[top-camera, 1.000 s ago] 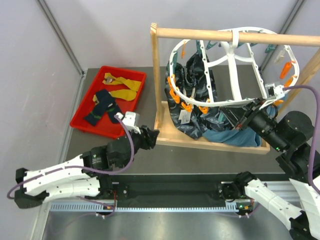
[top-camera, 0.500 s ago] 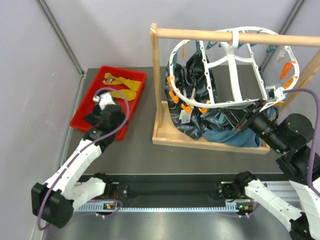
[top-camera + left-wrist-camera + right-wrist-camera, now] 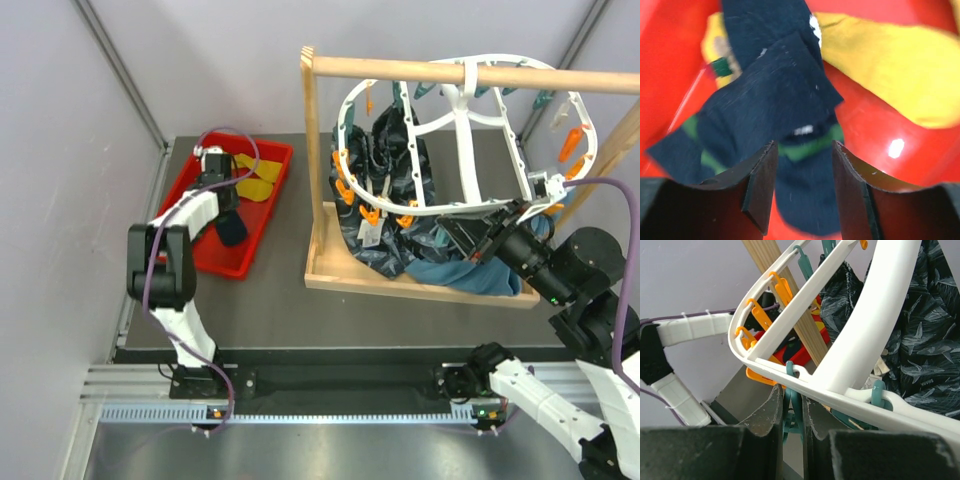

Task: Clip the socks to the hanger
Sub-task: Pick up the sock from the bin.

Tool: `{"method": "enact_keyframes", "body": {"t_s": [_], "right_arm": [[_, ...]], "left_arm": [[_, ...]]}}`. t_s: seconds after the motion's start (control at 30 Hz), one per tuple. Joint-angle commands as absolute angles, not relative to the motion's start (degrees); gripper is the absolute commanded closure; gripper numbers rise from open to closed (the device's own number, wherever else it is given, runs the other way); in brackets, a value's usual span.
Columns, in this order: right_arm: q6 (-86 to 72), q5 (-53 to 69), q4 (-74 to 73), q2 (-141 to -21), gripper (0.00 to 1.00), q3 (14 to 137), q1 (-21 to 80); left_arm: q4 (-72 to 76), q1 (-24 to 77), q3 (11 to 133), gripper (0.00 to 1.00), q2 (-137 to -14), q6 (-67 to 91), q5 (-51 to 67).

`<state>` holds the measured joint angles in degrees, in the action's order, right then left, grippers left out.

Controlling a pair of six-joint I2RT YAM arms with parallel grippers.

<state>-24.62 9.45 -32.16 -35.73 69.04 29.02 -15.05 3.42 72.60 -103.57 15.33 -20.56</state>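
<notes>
No brand I can read. There are small white tags on the dark navy socks with green bands (image 3: 770, 100), but they're blurred, and the white word on the dark patterned cloth (image 3: 920, 340) is too small to make out.

The left gripper (image 3: 803, 150) is down in the red plastic tray (image 3: 212, 262), fingers about half open just above the navy socks, gripping nothing. The mustard-yellow socks (image 3: 900, 75) lie beside and partly under the navy ones.

Across the table, the right gripper (image 3: 791, 412) has its fingers pressed together on a teal clip peg (image 3: 791, 395) at the rim of the big white plastic oval hanger (image 3: 855, 340), which hangs from the wooden rod-and-post rack (image 3: 450, 72). Orange clip pegs (image 3: 760, 317) line the rim, and the patterned cloth hangs among them. A teal-blue cloth (image 3: 450, 272) sits on the rack's base.

From overhead, the left arm covers much of the tray. Only its wrist camera shows the socks clearly, and only the right wrist camera shows the pinch on the peg.
</notes>
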Motion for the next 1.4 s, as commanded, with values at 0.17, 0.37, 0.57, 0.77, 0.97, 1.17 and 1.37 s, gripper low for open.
{"method": "enact_keyframes", "body": {"t_s": [0.17,0.37,0.57,0.77,0.97,1.17,1.37], "right_arm": [[-24.00,12.22,-32.78,-35.95,1.00,69.08,29.27],[-24.61,12.30,-31.99,-35.60,1.00,68.29,29.27],[-24.70,12.57,-32.17,-35.77,1.00,67.94,29.18],[-25.22,13.01,-31.73,-35.95,1.00,68.03,29.18],[-25.49,13.10,-31.73,-35.60,1.00,67.85,29.18],[-25.84,13.45,-31.47,-35.77,1.00,68.03,29.18],[-25.93,13.54,-31.38,-35.77,1.00,68.03,29.18]], "left_arm": [[-7.74,2.72,79.63,0.45,-113.29,3.09,-19.42],[-8.17,2.64,82.53,0.47,-116.45,1.50,-23.02],[-4.94,2.72,80.69,0.52,-113.56,3.34,-24.78],[-5.97,2.64,83.49,0.52,-116.45,2.11,-24.26],[-5.97,2.64,85.16,0.57,-118.74,1.23,-24.87],[-7.47,2.64,86.92,0.70,-119.27,1.67,-24.87],[-7.73,2.46,86.05,0.54,-120.14,2.64,-28.55]]}}
